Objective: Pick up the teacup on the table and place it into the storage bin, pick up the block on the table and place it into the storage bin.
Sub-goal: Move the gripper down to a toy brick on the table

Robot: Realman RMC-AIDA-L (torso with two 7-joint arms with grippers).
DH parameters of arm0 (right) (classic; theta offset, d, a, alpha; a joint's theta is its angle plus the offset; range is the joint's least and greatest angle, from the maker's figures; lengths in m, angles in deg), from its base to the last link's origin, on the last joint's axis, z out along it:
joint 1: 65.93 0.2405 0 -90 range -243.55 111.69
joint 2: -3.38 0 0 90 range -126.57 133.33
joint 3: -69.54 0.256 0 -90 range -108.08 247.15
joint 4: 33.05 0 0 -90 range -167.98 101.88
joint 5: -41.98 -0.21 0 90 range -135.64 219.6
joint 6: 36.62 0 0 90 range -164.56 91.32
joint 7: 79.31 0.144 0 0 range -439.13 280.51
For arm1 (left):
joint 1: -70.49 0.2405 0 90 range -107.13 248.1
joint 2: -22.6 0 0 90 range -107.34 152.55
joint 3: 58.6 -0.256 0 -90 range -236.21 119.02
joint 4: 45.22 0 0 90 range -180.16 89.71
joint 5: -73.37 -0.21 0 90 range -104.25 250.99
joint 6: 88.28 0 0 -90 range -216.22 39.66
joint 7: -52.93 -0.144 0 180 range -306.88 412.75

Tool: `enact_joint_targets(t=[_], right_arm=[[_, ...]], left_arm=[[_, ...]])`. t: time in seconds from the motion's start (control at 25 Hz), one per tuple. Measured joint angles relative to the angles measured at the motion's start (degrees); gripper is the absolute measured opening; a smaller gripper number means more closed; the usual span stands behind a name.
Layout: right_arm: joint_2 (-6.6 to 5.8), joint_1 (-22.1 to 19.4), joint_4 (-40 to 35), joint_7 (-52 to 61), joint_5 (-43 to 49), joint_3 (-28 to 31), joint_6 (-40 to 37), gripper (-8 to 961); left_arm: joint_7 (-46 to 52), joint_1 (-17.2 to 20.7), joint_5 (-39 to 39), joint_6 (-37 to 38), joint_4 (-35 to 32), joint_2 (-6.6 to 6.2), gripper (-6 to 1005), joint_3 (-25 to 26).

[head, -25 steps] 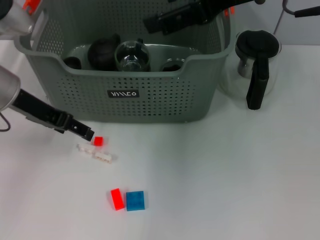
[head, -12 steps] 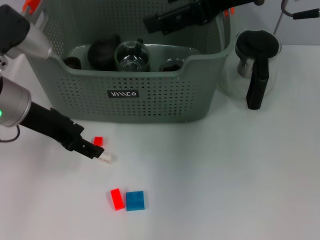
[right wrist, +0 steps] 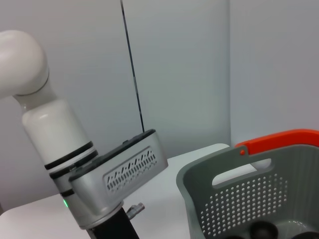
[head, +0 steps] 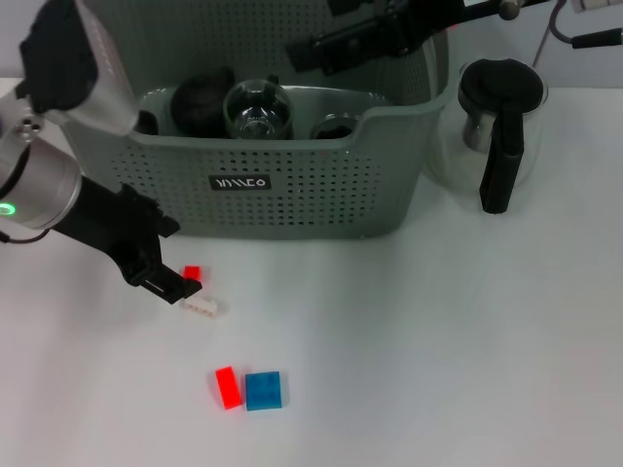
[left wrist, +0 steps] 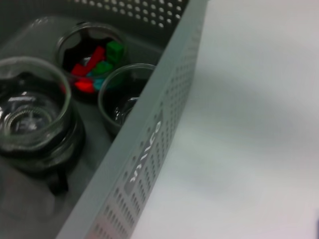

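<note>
Four blocks lie by the left gripper [head: 183, 288], fingers open.

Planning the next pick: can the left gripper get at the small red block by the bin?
Probably yes. The left gripper sits low beside the red block, in front of the bin, with nothing between them.

left gripper [head: 175, 284] low, forward | right gripper [head: 302, 51] raised, far
</note>
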Motion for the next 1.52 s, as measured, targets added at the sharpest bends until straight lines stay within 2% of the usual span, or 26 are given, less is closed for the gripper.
enact_joint_targets(t=[0.2,0.4,0.52,0.72,0.88,1.2,1.52], right_arm=[[0.14,-0.43,0.71,-0.48,-0.10,0.60,-1.52,927],[-0.18,-0.45,0.93,-2.48,-0.15,3.26,-9.77,927],[-0.65,-0.97,1.02,-4.01,-0.14,5.61,-15.96,927],[-2.27,-2.63,3.54,-5.53,0.08,9.18,-23.78,927],[-3.05,-4.82,4.99,-6.45,1.16,9.81,-24.27,927],[-2.42,-5.09,10.18,-10.48,1.48,10.95,-22.39,927],[-2.26,-4.92,11.75,-10.97,1.48,10.99,-20.88,927]], left_arm=[[-3.50,0.54,-1.28,-3.55,-0.30,0.00,875,-4.62],[-4.84,0.63,-3.89,-5.90,-0.97,0.23,875,-8.71],[-4.99,0.43,-4.59,-6.40,-1.92,0.29,876,-10.29],[-5.01,0.14,-4.73,-7.42,-2.94,0.36,875,-11.49],[-4.75,0.09,-4.91,-8.71,-3.93,0.36,876,-12.44],[-4.81,-0.88,-6.38,-11.92,-6.66,0.35,875,-14.75],[-6.30,-2.44,-8.21,-13.87,-11.14,-0.01,876,-16.43]])
